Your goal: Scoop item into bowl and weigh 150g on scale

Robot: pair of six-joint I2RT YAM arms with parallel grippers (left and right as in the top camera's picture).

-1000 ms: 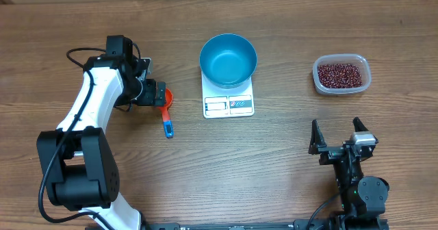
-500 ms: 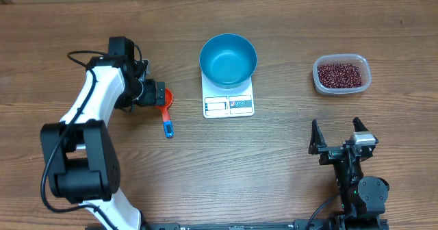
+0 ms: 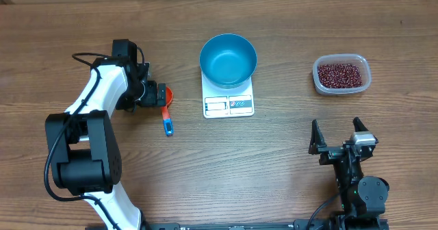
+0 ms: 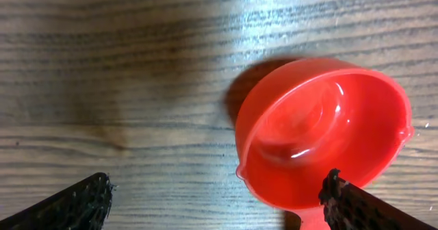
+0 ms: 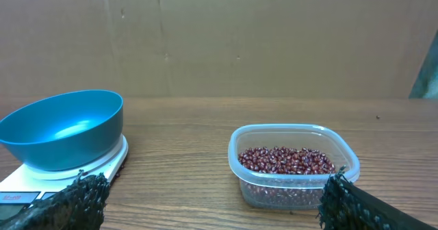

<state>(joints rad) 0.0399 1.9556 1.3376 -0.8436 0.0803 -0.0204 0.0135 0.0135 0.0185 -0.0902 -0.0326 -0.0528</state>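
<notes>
The dark red-brown beans (image 3: pixel 340 72) fill a clear tub at the right. The blue bowl (image 3: pixel 228 59) stands empty on the white scale (image 3: pixel 228 105). A red scoop (image 3: pixel 168 96) with a blue handle lies left of the scale. My left gripper (image 3: pixel 162 94) hovers open over the scoop's cup. In the left wrist view the cup (image 4: pixel 325 137) lies by the right finger, and the gripper (image 4: pixel 217 189) holds nothing. My right gripper (image 3: pixel 337 135) rests open near the front edge. The right wrist view has the bowl (image 5: pixel 61 131), beans (image 5: pixel 286 159) and gripper (image 5: pixel 212 192).
The clear plastic tub (image 3: pixel 367 71) sits at the right, behind the right arm. The scoop's blue handle (image 3: pixel 168 126) points toward the table's front. Bare wooden tabletop (image 3: pixel 260 155) lies between the two arms. A brown cardboard wall (image 5: pixel 219 38) stands behind the table.
My left gripper has come down lower over the scoop's cup. The right arm, bowl, scale and tub have not moved.
</notes>
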